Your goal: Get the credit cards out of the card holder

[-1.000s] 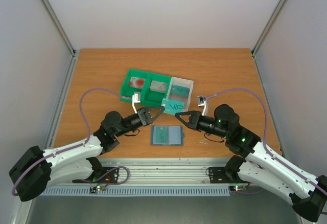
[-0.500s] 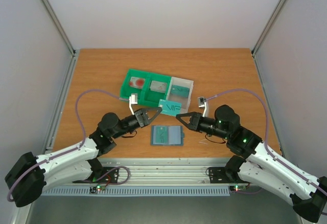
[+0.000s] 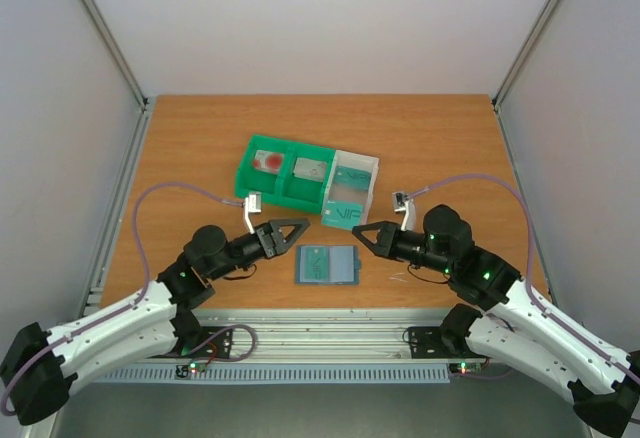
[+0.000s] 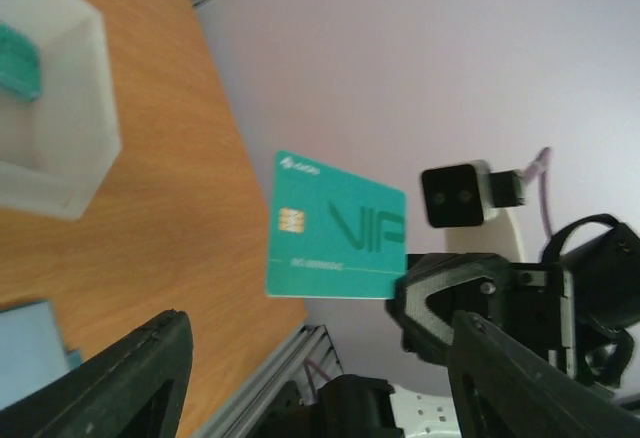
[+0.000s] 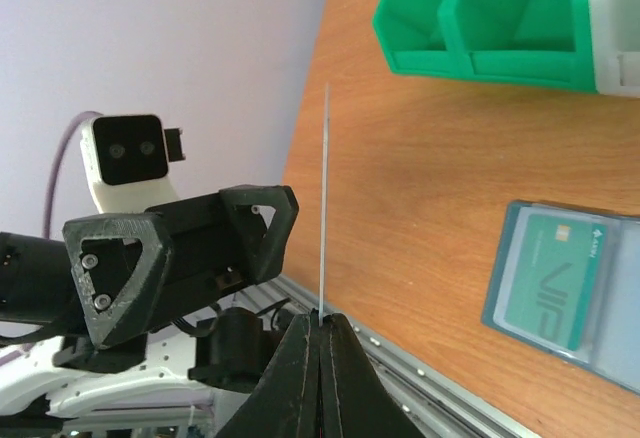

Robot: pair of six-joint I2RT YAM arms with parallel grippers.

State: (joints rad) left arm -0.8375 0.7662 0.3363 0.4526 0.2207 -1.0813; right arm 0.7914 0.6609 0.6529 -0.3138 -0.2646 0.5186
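Brightness: all three views are bright and even, with no dim corners.
Source: soft light from above; no lamp shows.
Shadows: faint and short on the tabletop (image 3: 200,148), darkest under the arms.
Glare: the pale walls (image 3: 300,18) wash almost white; the white bin (image 4: 60,128) is nearly blown out in the left wrist view.
Focus, left wrist: the card (image 4: 335,228) is sharp enough to read; the camera's own dark jaws are soft.
Focus, right wrist: its own jaws blur at the bottom edge; the print inside the holder (image 5: 622,298) is legible.
Distortion: the frame posts lean outward in the top view.
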